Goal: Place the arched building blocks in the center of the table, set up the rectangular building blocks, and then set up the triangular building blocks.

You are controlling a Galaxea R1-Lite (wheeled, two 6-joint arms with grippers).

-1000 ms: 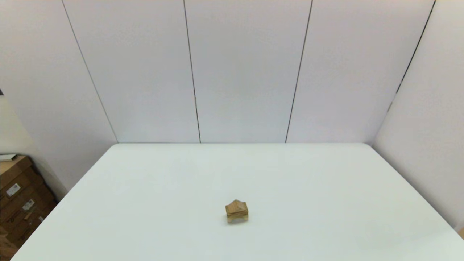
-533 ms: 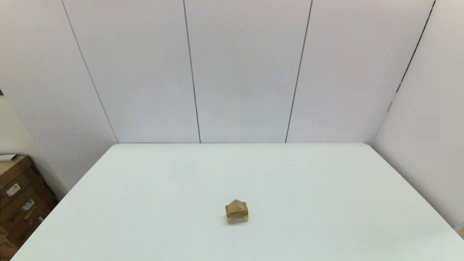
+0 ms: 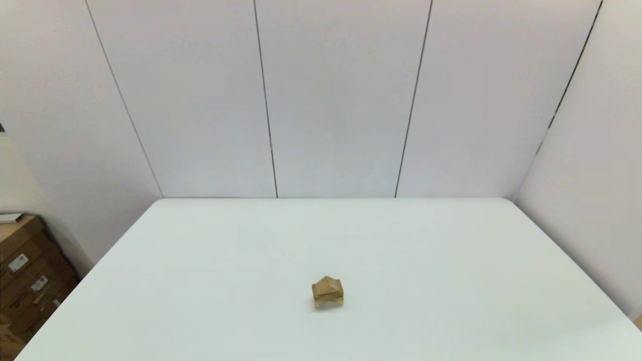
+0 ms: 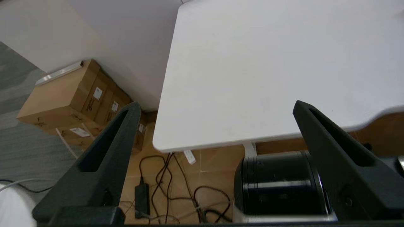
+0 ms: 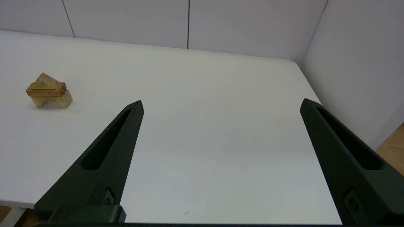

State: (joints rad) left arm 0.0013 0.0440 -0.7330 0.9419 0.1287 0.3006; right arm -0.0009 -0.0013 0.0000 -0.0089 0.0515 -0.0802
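Near the middle of the white table (image 3: 451, 260) stands a small stack of light-wood blocks. The arched building block (image 3: 329, 302) (image 5: 50, 101) rests on its two legs at the bottom. The rectangular building block (image 5: 47, 91) lies flat on it, and the triangular building block (image 3: 326, 285) (image 5: 46, 81) sits on top, peak up. Neither gripper shows in the head view. My right gripper (image 5: 221, 101) hangs open over the table's near right part, well to the right of the stack. My left gripper (image 4: 217, 105) is open and holds nothing, off the table's near left corner.
Cardboard boxes (image 3: 25, 276) (image 4: 72, 94) stand on the floor left of the table. Cables (image 4: 167, 189) lie under the table's corner, and a black cylindrical robot part (image 4: 277, 183) sits close to the left fingers. White wall panels close the back and the right side.
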